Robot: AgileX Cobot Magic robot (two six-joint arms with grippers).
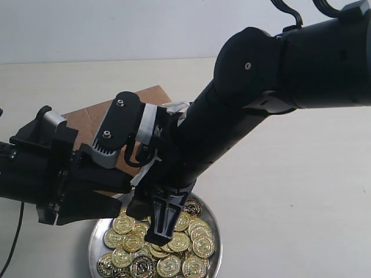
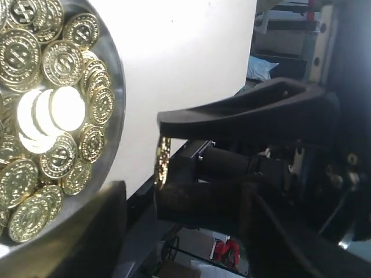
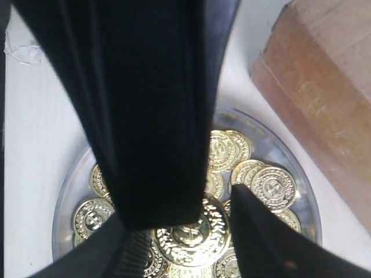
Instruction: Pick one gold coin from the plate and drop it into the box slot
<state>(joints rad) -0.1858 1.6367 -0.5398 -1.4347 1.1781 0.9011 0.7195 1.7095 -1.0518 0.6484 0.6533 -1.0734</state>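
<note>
The silver plate (image 1: 217, 238) near the front edge is heaped with gold coins (image 1: 200, 243). My right gripper (image 1: 165, 227) points down over the pile, shut on one gold coin (image 3: 192, 234) held across its width. The left wrist view shows that coin (image 2: 163, 159) edge-on between the right fingers (image 2: 243, 113), clear of the plate (image 2: 116, 110). My left gripper (image 1: 119, 200) is held up in the air by the plate's back-left rim, open and empty, one finger (image 2: 90, 231) dark in the foreground. The brown box (image 1: 87, 116) stands behind the arms. Its slot is hidden.
Both arms crowd together over the plate and in front of the box (image 3: 324, 104). A large black part (image 3: 145, 116) blocks much of the right wrist view. The white tabletop (image 1: 290, 191) spreads out to the right of the plate.
</note>
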